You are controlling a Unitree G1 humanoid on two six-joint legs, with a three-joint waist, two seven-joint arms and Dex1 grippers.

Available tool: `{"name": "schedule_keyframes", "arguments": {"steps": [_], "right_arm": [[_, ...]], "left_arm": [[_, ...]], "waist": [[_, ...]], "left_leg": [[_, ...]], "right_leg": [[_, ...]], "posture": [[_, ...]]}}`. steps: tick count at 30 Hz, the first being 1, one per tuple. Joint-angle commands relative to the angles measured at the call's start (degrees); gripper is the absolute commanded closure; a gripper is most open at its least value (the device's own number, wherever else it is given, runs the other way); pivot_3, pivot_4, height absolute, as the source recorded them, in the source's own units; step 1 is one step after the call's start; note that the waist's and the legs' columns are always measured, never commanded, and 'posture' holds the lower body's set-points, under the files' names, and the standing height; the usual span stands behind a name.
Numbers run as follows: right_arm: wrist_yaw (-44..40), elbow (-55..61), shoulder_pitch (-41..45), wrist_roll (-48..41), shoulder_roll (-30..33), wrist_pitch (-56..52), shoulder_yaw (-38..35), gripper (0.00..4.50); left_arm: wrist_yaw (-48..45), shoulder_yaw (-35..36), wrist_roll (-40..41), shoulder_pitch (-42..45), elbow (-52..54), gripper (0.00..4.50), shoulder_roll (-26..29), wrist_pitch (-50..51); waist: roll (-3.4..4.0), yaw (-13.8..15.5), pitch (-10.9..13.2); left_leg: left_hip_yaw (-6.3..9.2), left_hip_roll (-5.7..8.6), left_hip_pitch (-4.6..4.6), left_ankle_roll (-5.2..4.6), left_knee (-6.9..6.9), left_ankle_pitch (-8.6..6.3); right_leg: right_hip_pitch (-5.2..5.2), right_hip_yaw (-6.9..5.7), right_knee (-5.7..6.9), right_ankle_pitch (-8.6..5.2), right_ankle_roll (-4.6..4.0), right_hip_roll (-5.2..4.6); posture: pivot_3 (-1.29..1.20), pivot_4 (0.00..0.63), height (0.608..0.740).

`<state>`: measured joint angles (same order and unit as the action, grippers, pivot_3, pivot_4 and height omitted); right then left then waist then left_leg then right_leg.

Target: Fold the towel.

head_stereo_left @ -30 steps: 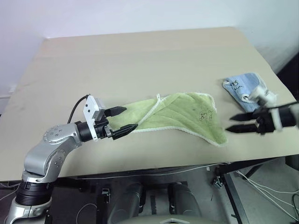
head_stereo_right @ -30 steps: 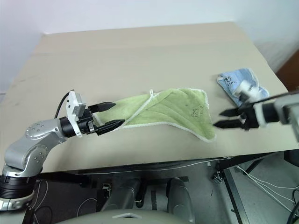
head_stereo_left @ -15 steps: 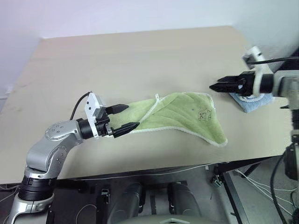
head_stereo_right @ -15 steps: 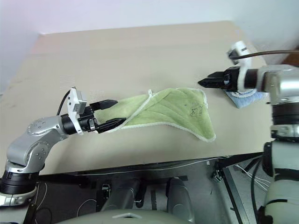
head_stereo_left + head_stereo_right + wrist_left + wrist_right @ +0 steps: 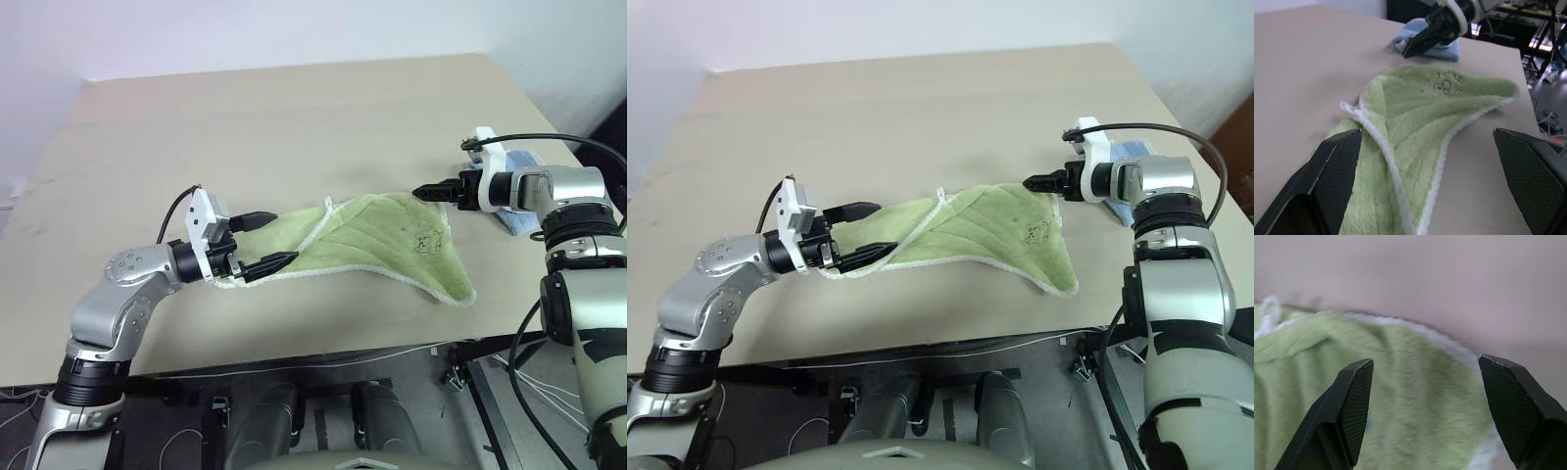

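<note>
Lengthwise, the towel [image 5: 367,240] runs from left claw [image 5: 263,242] to right claw [image 5: 435,190]. Both claws gape, each straddling one end, pinching nothing.

Showing fuzzy, matt terry cloth on the towel [image 5: 377,235], with a twisted white corded edging. Looking smooth and matt on the beige table [image 5: 294,117]; soft cloth on the blue cloth [image 5: 1442,49]. Showing matt black, finely textured fingers [image 5: 1337,161].

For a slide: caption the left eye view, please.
Open left gripper at the towel's left end, open right gripper at its far right corner.
</note>
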<state>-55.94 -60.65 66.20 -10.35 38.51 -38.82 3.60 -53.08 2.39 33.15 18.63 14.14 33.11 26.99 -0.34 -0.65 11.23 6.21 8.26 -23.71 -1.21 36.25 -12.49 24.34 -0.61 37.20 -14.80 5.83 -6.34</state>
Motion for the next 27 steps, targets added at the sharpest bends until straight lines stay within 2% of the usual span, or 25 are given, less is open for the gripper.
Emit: {"name": "schedule_keyframes", "arguments": {"steps": [1, 4, 15, 22, 25, 27], "right_arm": [[4.2, -3.8, 2.4, 1.6, -0.5, 5.2, -2.3, 0.9], [8.8, -6.7, 2.4, 3.6, -1.3, 7.4, -2.4, 0.9], [6.7, -7.7, 1.4, 5.6, -4.1, 7.2, -2.4, 0.9], [5.5, -8.2, 1.3, 7.4, -3.7, 7.7, -2.0, 0.9], [5.8, -9.0, 1.6, 7.4, -3.4, 7.4, -3.1, 1.5], [5.5, -9.4, 1.8, 7.1, -3.3, 7.1, -3.8, 2.16]], "left_arm": [[0.5, -0.5, -1.8, 2.1, 0.2, 0.0, -0.3, -2.6], [0.7, -1.3, -2.5, 2.3, 0.7, 0.0, -0.2, -2.3], [2.0, -1.6, -1.6, 3.4, 2.4, 0.0, 0.0, 1.1], [1.8, -1.1, -2.0, 2.2, 2.4, 0.0, 0.4, 0.6], [1.9, -0.8, -2.1, 1.4, 2.6, 0.0, 0.6, 0.5], [2.1, -0.7, -2.1, 0.6, 2.7, 0.0, 0.6, 0.4]], "waist": [[0.0, -0.1, 0.0], [0.01, -0.4, 0.0], [0.01, -0.4, 0.0], [0.01, -0.4, 0.0], [0.01, -0.4, 0.0], [0.01, -0.4, 0.0]], "left_leg": [[0.0, 0.0, 0.0, 0.0, 0.0, 0.0], [-0.02, 0.0, 0.01, 0.01, -0.02, 0.01], [-0.05, -0.01, 0.02, 0.02, 0.02, 0.02], [-0.05, -0.02, 0.04, 0.03, 0.01, 0.02], [-0.05, -0.01, 0.04, 0.03, 0.01, 0.02], [-0.05, -0.02, 0.04, 0.03, 0.01, 0.02]], "right_leg": [[0.0, 0.0, 0.0, 0.0, 0.0, 0.01], [0.01, 0.04, 0.02, 0.0, 0.0, 0.02], [0.05, 0.12, 0.1, 0.01, 0.01, 0.08], [0.04, 0.13, 0.1, 0.01, 0.01, 0.09], [0.04, 0.13, 0.1, 0.01, 0.01, 0.09], [0.04, 0.13, 0.1, 0.01, 0.01, 0.09]], "posture": [[0.0, 0.15, 0.74], [0.0, 0.15, 0.74], [0.0, 0.15, 0.74], [0.0, 0.15, 0.74], [0.0, 0.15, 0.74], [0.0, 0.15, 0.74]]}}
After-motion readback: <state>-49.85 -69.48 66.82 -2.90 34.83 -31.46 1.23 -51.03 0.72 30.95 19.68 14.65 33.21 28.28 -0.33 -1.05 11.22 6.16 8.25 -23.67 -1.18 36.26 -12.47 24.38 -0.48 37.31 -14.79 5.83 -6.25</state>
